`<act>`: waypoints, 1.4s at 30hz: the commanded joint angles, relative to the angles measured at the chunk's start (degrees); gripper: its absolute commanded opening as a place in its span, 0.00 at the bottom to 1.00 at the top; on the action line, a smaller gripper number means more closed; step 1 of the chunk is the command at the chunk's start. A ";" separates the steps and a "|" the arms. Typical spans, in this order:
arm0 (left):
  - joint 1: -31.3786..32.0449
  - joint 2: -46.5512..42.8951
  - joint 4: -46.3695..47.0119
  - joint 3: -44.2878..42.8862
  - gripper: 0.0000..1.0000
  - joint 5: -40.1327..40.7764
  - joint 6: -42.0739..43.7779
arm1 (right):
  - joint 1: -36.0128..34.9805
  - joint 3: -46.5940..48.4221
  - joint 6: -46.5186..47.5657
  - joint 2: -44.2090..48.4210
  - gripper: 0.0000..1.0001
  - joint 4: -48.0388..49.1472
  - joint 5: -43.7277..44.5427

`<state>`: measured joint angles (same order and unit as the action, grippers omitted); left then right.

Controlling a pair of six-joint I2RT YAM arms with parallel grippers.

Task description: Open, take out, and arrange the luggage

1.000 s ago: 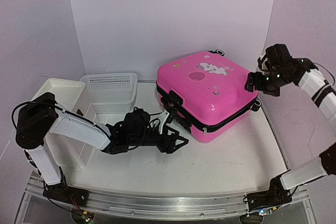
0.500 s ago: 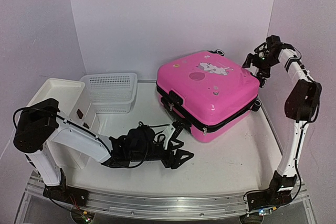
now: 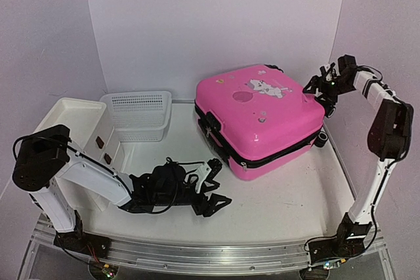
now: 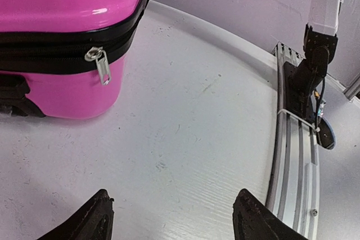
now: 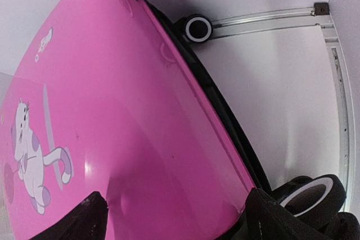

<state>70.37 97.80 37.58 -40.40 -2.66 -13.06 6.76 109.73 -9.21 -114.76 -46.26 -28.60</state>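
1. Luggage (image 3: 262,119): a large glossy pink hard-shell suitcase. You will find it lying flat on the white table (image 3: 282,195), right of centre, with its sticker side up. The shell halves are together. The black zipper band runs round the near edge, and the silver zipper pull (image 4: 103,66) hangs at the near corner. A white cartoon cat sticker (image 5: 34,155) is on the lid. Black wheels with white rims (image 5: 198,27) sit along the far and right-hand side.

2. Left gripper (image 3: 218,185): you have it low over the table, just in front of the suitcase's near left side and apart from it. Its jaws are spread wide with nothing between them but bare tabletop.

3. Right gripper (image 3: 316,90): you have it at the suitcase's far right corner. Its jaws are spread wide, with the pink shell's edge lying between them. It grips the suitcase by that corner.

4. White plastic mesh basket (image 3: 138,113): at the back left, well apart from the suitcase.

5. White plastic drawer unit (image 3: 72,116): just beside the basket, on the left edge of the table.
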 commanded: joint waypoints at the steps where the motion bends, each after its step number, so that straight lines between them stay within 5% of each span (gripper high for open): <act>1: -1.81 -1.86 2.40 0.61 0.72 1.82 5.63 | -3.48 -17.23 -7.00 9.00 0.85 -9.72 -8.22; 10: -10.99 2.23 11.25 1.34 0.73 0.95 11.35 | -4.19 -32.81 -10.47 19.02 0.85 -2.93 -9.31; 26: -11.66 9.77 16.42 -3.48 0.53 1.19 12.74 | -6.43 -32.22 -8.75 21.05 0.86 -4.45 -8.58; 36: -10.52 7.14 18.13 -3.78 0.60 1.14 11.88 | -6.44 -32.75 -8.01 21.15 0.86 -4.59 -8.68; 42: -10.44 8.42 18.32 -5.43 0.47 0.84 10.48 | -6.45 -33.00 -8.15 21.60 0.87 -4.55 -8.83</act>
<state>58.67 107.63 46.48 -41.32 1.26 -1.91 2.90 80.16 -15.94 -92.25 -40.86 -32.49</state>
